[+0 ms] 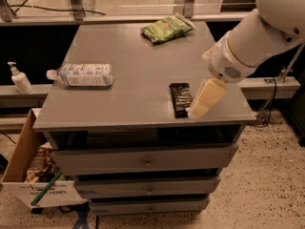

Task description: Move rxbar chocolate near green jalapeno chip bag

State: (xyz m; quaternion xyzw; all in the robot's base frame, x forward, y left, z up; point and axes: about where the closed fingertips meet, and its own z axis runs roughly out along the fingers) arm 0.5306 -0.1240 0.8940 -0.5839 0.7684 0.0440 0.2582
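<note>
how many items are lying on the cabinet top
3: the green jalapeno chip bag at the far edge, a water bottle lying at the left, the rxbar chocolate front right with the gripper beside it; the arm may hide more.

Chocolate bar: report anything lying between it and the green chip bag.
Nothing visible. Bare tabletop runs from the chocolate bar to the chip bag; the water bottle lies off to one side. The gripper hangs beside the bar.
</note>
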